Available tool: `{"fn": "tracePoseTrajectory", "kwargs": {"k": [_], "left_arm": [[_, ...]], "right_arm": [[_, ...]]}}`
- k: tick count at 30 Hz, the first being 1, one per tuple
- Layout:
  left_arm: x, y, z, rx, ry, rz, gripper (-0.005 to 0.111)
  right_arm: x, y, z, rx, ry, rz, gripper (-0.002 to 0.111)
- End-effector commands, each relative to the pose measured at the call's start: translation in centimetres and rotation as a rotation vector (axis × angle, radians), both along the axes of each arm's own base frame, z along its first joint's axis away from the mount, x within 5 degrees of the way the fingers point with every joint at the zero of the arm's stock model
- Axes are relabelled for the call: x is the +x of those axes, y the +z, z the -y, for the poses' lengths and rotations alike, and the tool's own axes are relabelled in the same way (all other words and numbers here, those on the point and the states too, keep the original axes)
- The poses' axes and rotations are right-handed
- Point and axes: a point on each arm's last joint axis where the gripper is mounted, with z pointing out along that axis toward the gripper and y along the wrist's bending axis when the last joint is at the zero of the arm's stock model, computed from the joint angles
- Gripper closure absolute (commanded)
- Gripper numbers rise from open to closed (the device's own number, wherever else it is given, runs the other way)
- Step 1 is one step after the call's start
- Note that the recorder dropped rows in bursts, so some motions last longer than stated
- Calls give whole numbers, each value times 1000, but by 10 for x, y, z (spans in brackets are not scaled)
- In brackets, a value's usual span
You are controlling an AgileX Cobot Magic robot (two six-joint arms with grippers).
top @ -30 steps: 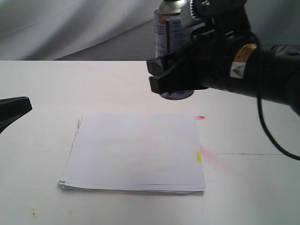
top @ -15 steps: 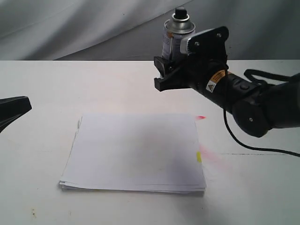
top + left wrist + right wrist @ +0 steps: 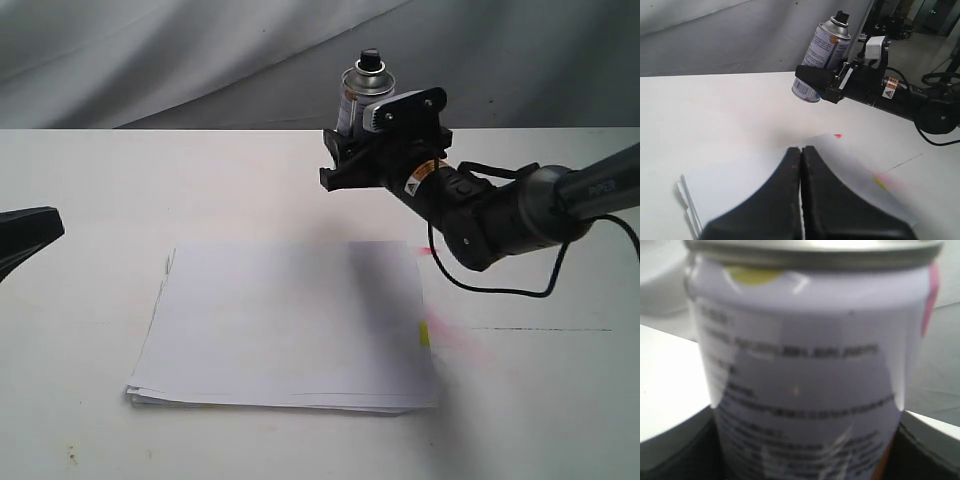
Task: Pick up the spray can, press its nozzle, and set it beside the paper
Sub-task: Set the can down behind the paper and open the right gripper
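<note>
Our right fingers (image 3: 335,178) gripped the tilted spray can (image 3: 365,88) above the tabletop (image 3: 100,200); our left fingers (image 3: 790,170) were closed, empty. Released tilted, it might topple onto the paper (image 3: 290,320).

A white tabletop (image 3: 200,190) fills most of the exterior view. It is matt and evenly lit, with soft shadows only. Behind its far edge, from 10 to 2 o'clock, hangs a grey cloth (image 3: 150,60) with long folds (they fall slanting, and are lighter toward 11 o'clock). At about 4 o'clock a thin dark line (image 3: 540,329) runs on the tabletop, near a pink stain (image 3: 452,337). The left wrist view shows, past the cloth, dark equipment (image 3: 900,22), a small green light (image 3: 933,11) and grey floor (image 3: 930,50).
</note>
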Motion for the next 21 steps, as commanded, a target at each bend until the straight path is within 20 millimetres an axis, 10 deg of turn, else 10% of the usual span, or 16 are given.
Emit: {"fn": "tracePoseTrajectory", "kwargs": {"k": [1,21], "left_arm": [[-1,0,-1,-4,14,4,107],[-1,0,0,-3,13,4,107]], "right_arm": [[12,2,-3,5,-2,38,108],[12,-44,-2,-19,-16,-52,108]]}}
